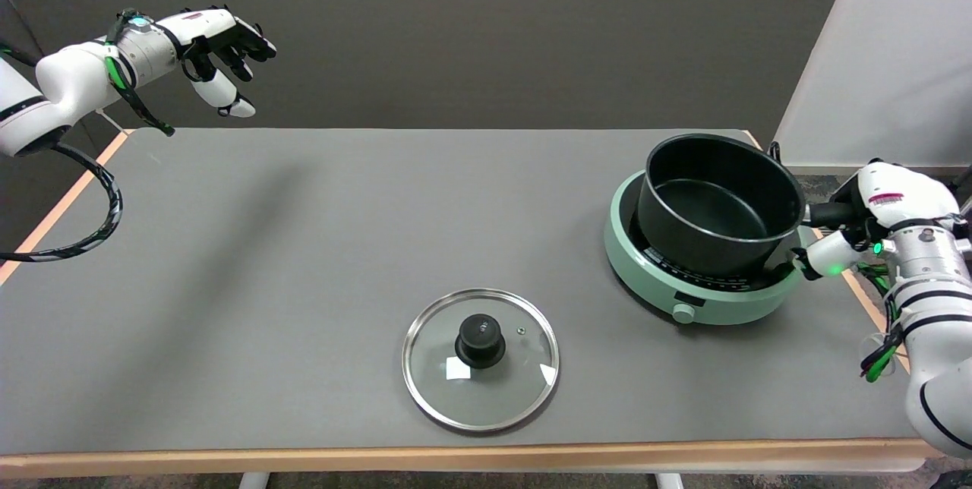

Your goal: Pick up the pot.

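A black pot (714,204), with no lid on it, is over the pale green cooker (702,299) at the table's right side. It looks slightly tilted, and I cannot tell whether its base still touches the cooker. The pot's black handle (829,213) points right. My right hand (873,219) grips that handle, with white fingers above it and a fingertip below; the far end of the handle is hidden inside the hand.
A glass lid (480,358) with a black knob lies flat near the table's front edge, left of the cooker. The idle left hand (220,41) hangs in the air at the upper left. The table's right edge (858,291) runs just under my right wrist.
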Controlling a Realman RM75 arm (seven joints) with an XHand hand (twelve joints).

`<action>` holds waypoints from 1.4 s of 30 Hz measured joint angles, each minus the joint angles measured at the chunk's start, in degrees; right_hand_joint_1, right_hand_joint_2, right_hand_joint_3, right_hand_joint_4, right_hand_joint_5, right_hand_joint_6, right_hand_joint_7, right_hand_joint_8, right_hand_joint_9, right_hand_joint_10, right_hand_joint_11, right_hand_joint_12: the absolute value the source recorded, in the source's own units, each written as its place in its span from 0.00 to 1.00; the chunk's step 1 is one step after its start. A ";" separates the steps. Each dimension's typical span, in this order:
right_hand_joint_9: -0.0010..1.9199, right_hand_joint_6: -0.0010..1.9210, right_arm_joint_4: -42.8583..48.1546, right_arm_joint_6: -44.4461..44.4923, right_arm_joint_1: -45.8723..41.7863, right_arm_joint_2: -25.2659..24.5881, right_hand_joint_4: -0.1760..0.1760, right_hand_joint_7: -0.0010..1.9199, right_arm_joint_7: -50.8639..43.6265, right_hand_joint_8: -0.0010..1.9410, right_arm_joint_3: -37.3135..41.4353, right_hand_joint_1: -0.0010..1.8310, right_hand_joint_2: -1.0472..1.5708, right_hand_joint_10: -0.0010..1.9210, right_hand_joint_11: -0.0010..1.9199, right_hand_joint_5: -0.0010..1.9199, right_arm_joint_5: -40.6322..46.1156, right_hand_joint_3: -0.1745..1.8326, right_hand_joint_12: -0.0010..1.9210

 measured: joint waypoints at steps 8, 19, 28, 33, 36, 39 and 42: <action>0.80 0.80 -0.13 -0.22 0.17 0.61 0.23 0.80 -0.01 0.79 -0.03 0.68 0.30 0.80 0.80 0.80 1.08 0.66 0.80; 0.82 0.82 -0.40 -0.66 0.28 1.13 0.22 0.82 0.41 0.81 0.29 0.59 0.67 0.82 0.82 0.82 1.78 0.79 0.82; 0.83 0.83 -0.53 -0.74 0.46 1.42 0.21 0.83 1.86 0.82 0.78 0.59 0.70 0.83 0.83 0.83 2.24 0.81 0.83; 0.83 0.83 -0.58 -0.85 0.52 1.52 0.20 0.83 2.62 0.82 1.06 0.61 0.71 0.83 0.83 0.83 2.40 0.81 0.83; 0.83 0.83 -0.59 -0.87 0.55 1.63 0.20 0.83 3.09 0.82 1.25 0.61 0.71 0.83 0.83 0.83 2.44 0.82 0.83; 0.83 0.83 -0.60 -0.90 0.61 1.86 0.20 0.83 3.60 0.82 1.40 0.61 0.71 0.83 0.83 0.83 2.48 0.83 0.83; 0.83 0.83 -0.62 -0.97 0.77 2.31 0.19 0.83 4.12 0.82 1.46 0.61 0.71 0.83 0.83 0.83 2.71 0.83 0.83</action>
